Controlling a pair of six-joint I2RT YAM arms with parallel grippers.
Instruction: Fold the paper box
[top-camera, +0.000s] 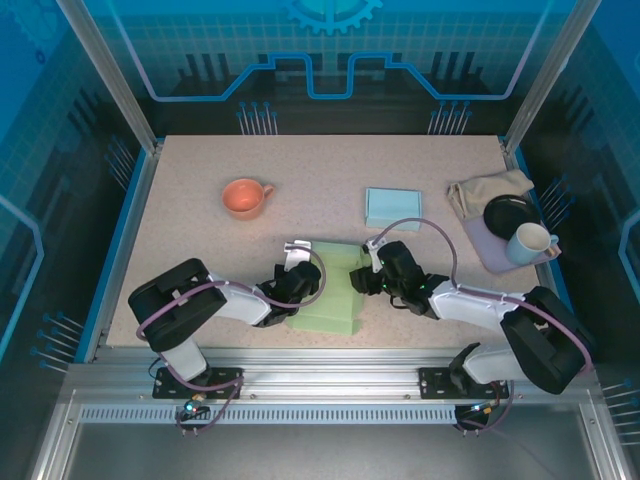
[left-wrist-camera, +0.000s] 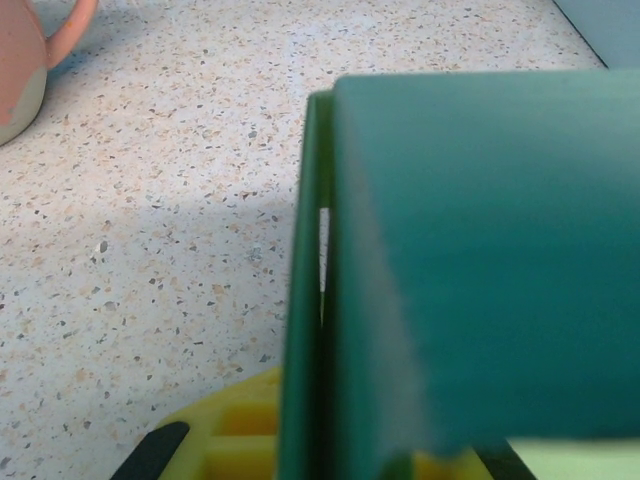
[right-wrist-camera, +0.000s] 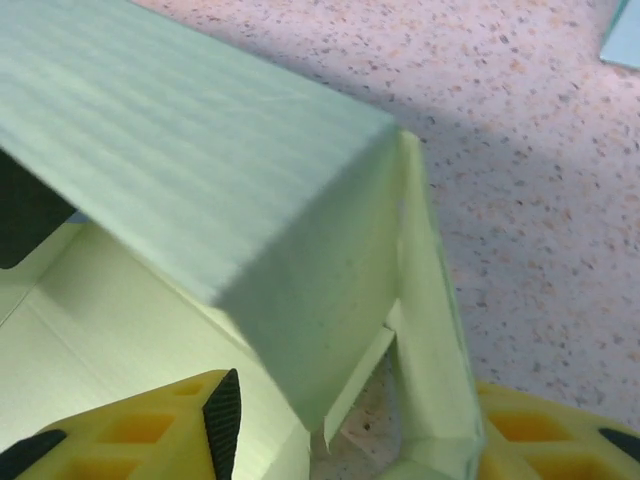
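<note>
A robotics lab test cell: a speckled beige tabletop (top-camera: 330, 190) edged by silver aluminium extrusion rails (top-camera: 320, 385), enclosed by blue wall panels printed with circuit lines and a gear (top-camera: 330, 60).

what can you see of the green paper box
The paper box is pale green card, partly folded, lying near the table's front edge. Walls stand up on both sides, with a panel leaning over the inside. The left gripper is shut on its left wall; the right gripper straddles the right wall, jaws apart.
</note>
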